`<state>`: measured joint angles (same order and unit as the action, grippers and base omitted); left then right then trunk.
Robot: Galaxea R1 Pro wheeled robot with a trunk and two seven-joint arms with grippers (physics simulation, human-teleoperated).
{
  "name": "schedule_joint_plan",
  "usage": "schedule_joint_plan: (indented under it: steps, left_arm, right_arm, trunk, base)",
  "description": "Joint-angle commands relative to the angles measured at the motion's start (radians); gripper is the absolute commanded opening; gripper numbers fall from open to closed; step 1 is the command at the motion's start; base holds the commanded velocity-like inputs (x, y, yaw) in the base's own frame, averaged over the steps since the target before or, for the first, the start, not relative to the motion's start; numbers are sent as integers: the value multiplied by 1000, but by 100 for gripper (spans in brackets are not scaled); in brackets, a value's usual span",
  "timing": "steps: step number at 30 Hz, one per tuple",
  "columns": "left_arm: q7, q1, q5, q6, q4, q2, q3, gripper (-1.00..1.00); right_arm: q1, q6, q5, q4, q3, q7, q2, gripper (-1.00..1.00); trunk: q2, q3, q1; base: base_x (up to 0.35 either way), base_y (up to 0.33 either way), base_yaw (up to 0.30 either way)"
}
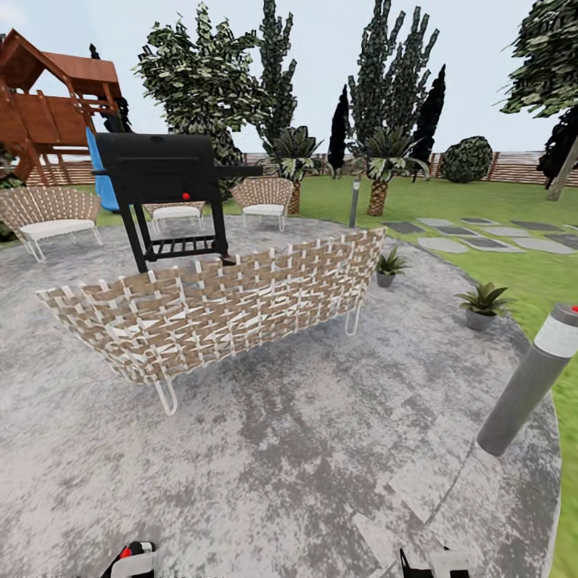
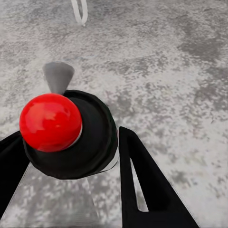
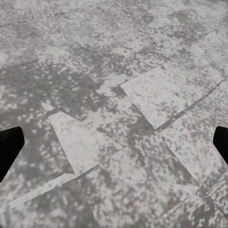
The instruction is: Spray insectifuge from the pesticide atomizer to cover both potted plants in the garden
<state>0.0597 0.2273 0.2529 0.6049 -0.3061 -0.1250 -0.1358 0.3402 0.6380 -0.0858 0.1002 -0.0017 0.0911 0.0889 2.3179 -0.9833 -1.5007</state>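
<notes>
the atomizer sits clamped in the left gripper, black fingers pressed on either side of its dark body, red knob facing the wrist camera and grey nozzle pointing out over the patio. in the head view it peeks up at the bottom edge, carried low, likely to keep it steady while the robot rolls. the right gripper is spread wide with nothing in it, just paving between the tips. ahead, past the woven sofa, the two plants stand at the patio's far right rim, well apart from the robot. a bollard lamp stands near the right. spraying, i'd say, waits on a closer approach
</notes>
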Motion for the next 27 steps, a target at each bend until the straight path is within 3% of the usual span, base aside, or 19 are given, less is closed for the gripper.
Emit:
schedule_joint_plan:
  steps: [1,7,16,27]
  left_arm:
    - [6,1,5,3,1,0,-8,-100]
    - [6,1,5,4,0,0,-8,-100]
    - [6,0,6,4,-1,1,-8,-100]
    - [6,0,6,5,1,0,-8,-100]
  right_arm:
    - [0,2,-9,-1,0,9,0,100]
    - [0,2,-9,-1,0,9,0,100]
    - [0,2,-9,-1,0,9,0,100]
    - [0,2,-9,-1,0,9,0,100]
  trunk:
    - [-7,1,4]
    - [-49,19,27]
    - [-49,27,27]
    - [-49,37,27]
  base:
    - [0,0,225]
    - [0,0,74]
    - [0,5,189]
    - [0,266,212]
